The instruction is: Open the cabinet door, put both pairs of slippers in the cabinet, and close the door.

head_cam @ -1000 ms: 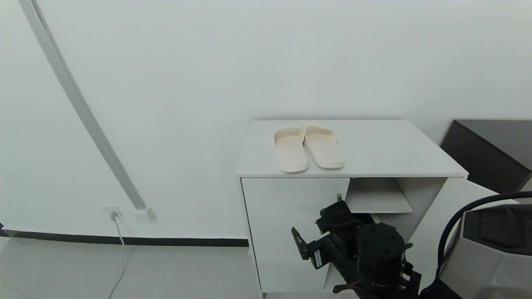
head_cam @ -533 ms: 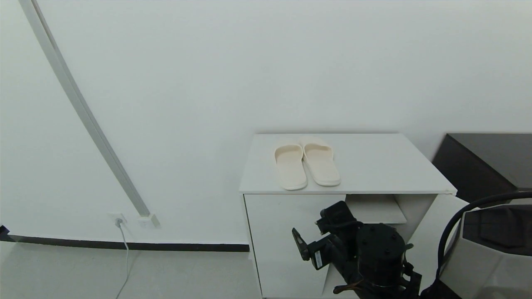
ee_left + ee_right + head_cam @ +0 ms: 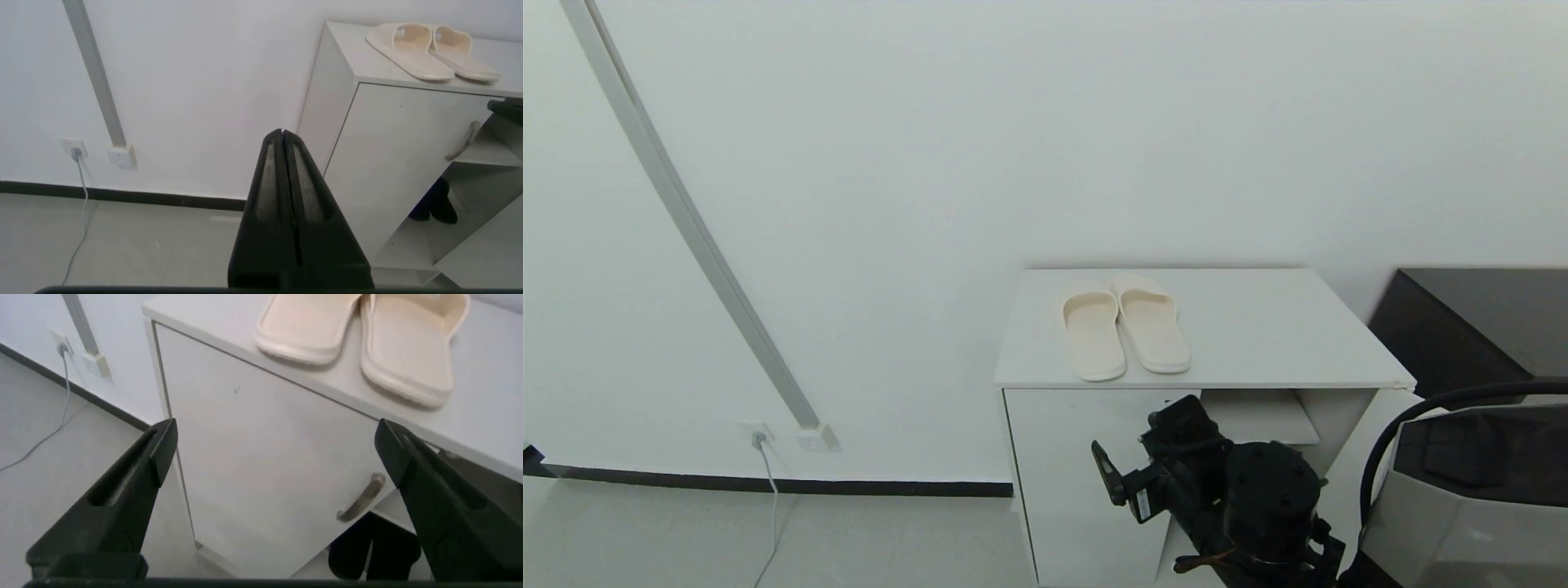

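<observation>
A white cabinet [image 3: 1258, 327] stands against a wall at the lower centre-right of the head view. On its top, towards the left side, two cream slippers [image 3: 1125, 331] lie side by side and touching, one pair. Their heels are near the front edge, which probably makes them easy to take from the front.

The cabinet has two doors. The left door [image 3: 1078, 474] is shut, and one curved handle [image 3: 359, 498] shows at its inner edge. The right door [image 3: 1352, 498] is swung open at the lower right, most likely so that the slippers can go in. One shelf [image 3: 1258, 408] shows inside. Below it sits one dark shape [image 3: 437, 204], which may be the second pair already stowed, though it is too dim to be sure.

There are two grippers. The right gripper [image 3: 276, 433] is in front of the shut door, below the cream pair. Its fingers are spread wide and hold nothing, which suggests it is ready to grasp a slipper. The left gripper [image 3: 282, 143] has its fingers pressed together and is empty. It sits off to the cabinet's left and looks parked out of the way.
</observation>
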You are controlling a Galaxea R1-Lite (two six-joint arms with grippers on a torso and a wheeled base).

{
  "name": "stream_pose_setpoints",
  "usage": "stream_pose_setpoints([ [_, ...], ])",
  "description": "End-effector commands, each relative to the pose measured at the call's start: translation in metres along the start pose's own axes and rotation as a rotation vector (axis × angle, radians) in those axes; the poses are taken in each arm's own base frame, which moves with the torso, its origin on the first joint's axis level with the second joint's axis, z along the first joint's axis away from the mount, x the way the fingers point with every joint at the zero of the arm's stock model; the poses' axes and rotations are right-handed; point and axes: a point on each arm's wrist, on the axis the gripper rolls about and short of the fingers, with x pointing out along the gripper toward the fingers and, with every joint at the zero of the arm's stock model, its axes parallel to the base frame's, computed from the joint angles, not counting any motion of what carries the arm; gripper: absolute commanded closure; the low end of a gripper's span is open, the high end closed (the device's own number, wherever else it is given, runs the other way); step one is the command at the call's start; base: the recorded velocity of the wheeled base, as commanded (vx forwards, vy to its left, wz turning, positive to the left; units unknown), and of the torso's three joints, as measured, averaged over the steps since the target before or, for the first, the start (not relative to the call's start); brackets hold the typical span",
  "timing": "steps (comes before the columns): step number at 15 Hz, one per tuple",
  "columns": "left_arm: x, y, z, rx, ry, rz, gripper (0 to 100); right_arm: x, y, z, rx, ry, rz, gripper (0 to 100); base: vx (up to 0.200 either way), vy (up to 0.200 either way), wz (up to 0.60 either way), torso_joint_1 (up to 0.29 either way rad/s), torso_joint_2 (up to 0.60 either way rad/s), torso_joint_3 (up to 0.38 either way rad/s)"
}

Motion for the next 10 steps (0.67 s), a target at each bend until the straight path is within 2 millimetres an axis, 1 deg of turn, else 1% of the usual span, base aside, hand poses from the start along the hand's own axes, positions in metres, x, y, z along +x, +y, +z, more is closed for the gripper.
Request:
stream_pose_setpoints([
  [1, 0.000, 0.000, 0.000, 0.000, 0.000, 0.000, 100, 0.006, 0.001, 0.014, 0.003, -0.012, -0.007, 0, 0.000, 0.000, 0.00, 0.000, 0.00, 0.000],
  [3, 0.000, 0.000, 0.000, 0.001, 0.000, 0.000, 100, 0.010, -0.002, 0.035, 0.001, 0.017, -0.008, 0, 0.000, 0.000, 0.00, 0.000, 0.00, 0.000],
  [5, 0.000, 0.000, 0.000, 0.001, 0.000, 0.000, 100, 0.019, -0.003, 0.056, 0.067, 0.023, -0.022, 0, 0.000, 0.000, 0.00, 0.000, 0.00, 0.000],
  [7, 0.000, 0.000, 0.000, 0.001, 0.000, 0.000, 100, 0.027, -0.005, 0.081, 0.112, 0.024, -0.099, 0, 0.000, 0.000, 0.00, 0.000, 0.00, 0.000],
  [8, 0.000, 0.000, 0.000, 0.003, 0.000, 0.000, 100, 0.028, -0.005, 0.085, 0.118, 0.021, -0.112, 0, 0.000, 0.000, 0.00, 0.000, 0.00, 0.000],
  [9, 0.000, 0.000, 0.000, 0.003, 0.000, 0.000, 100, 0.036, -0.011, 0.099, 0.125, 0.016, -0.146, 0, 0.000, 0.000, 0.00, 0.000, 0.00, 0.000],
  [10, 0.000, 0.000, 0.000, 0.003, 0.000, 0.000, 100, 0.038, -0.011, 0.101, 0.124, 0.022, -0.147, 0, 0.000, 0.000, 0.00, 0.000, 0.00, 0.000],
])
